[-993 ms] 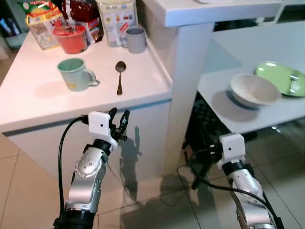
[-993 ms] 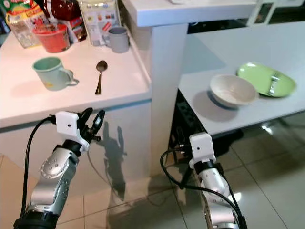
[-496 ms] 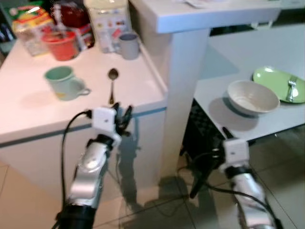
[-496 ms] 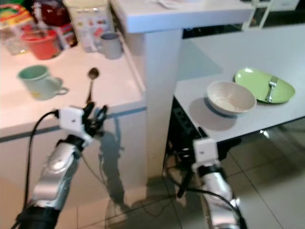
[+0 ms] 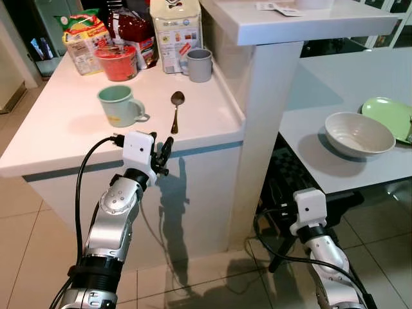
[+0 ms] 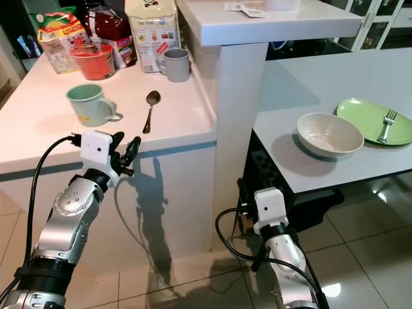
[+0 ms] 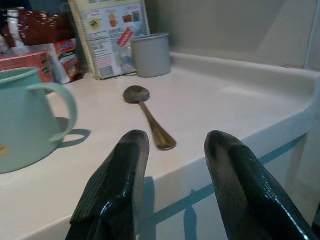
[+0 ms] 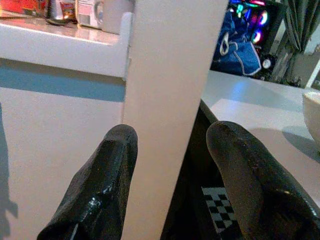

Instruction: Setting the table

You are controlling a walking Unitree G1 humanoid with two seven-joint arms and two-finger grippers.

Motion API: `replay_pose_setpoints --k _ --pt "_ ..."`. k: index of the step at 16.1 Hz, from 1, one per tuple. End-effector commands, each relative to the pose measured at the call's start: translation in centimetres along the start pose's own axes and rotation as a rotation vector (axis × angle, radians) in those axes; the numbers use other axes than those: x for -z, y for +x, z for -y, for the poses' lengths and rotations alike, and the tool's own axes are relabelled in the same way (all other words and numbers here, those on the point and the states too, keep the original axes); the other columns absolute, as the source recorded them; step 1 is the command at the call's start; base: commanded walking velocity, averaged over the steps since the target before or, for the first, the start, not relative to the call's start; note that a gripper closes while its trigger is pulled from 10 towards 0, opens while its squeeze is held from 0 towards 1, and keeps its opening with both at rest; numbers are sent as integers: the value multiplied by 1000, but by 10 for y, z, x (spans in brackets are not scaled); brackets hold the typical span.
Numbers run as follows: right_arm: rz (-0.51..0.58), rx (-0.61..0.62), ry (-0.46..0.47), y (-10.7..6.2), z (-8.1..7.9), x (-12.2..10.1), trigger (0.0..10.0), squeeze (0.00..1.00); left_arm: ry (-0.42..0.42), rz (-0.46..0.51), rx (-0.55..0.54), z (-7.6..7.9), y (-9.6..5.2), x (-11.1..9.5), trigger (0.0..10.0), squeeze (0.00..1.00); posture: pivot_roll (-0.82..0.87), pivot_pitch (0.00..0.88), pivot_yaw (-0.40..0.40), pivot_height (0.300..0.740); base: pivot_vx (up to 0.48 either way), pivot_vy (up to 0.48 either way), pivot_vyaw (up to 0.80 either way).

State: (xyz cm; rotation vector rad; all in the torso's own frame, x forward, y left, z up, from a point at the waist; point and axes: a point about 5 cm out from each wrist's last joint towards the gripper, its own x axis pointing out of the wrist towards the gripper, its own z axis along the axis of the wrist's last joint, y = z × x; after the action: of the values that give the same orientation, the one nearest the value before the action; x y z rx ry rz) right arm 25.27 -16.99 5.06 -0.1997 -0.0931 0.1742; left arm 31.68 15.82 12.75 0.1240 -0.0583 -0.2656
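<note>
At the upper left of the left eye view, colourful snack packets (image 5: 82, 40) and a round red plastic tub (image 5: 117, 61) crowd the back of the white counter (image 5: 51, 138). A pale green ceramic mug (image 5: 120, 105) stands in front of them, its handle turned toward a dark metal spoon (image 5: 176, 111) that lies flat, bowl end away from the counter's front edge. Behind the spoon sit a white printed carton (image 5: 176, 32) and, touching it, a small grey cup (image 5: 199, 65).

Lower down, left of centre, the left gripper (image 5: 161, 156) is raised level with the counter's front edge. Its two black fingers (image 7: 117, 182) are spread a moderate way apart and hold nothing. In the left wrist view the spoon's handle end lies near them, in line with the gap between them, with the mug off to one side.

A white square pillar (image 5: 267, 129) stands at the centre of the frame under a raised white ledge (image 5: 309, 22).

At lower right the right gripper (image 8: 172, 185) hangs low beside the pillar, fingers likewise spread and empty. To the far right, a lower grey table (image 5: 309, 135) carries a round off-white bowl (image 5: 359, 134) and, just beside it, a flat lime-green plate (image 6: 374, 120) with a silver fork (image 6: 386, 124) lying on it.
</note>
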Motion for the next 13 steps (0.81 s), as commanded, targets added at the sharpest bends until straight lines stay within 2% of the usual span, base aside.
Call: replay_pose_setpoints --k 1,4,6,8,9,11,12,13 --pt "22 8 1 2 2 -3 10000 0 13 -11 11 0 2 1 10000 0 16 0 60 740 401 262 0" --pt "21 7 2 2 1 -1 10000 0 -11 -22 8 3 1 4 10000 0 18 0 59 740 368 305 0" --pt "42 -23 36 3 -1 -7 10000 0 -20 -27 9 4 -1 6 10000 0 16 0 60 740 0 0 0" --pt "58 -110 75 3 -8 -15 10000 0 -20 -36 11 4 -1 9 10000 0 12 0 63 740 0 0 0" --pt "107 -199 92 6 -19 -33 10000 0 -22 -45 6 2 -1 10 10000 0 6 0 64 740 0 0 0" --pt "182 -281 100 12 -31 -61 10000 0 -25 -53 -1 0 -1 12 10000 0 5 0 63 740 0 0 0" --pt "228 -317 104 18 -33 -80 10000 0 -29 -53 -2 1 -1 12 10000 0 4 0 57 740 0 0 0" --pt "245 -331 102 21 -33 -88 10000 0 -31 -52 -1 2 -1 13 10000 0 5 0 55 740 0 0 0"
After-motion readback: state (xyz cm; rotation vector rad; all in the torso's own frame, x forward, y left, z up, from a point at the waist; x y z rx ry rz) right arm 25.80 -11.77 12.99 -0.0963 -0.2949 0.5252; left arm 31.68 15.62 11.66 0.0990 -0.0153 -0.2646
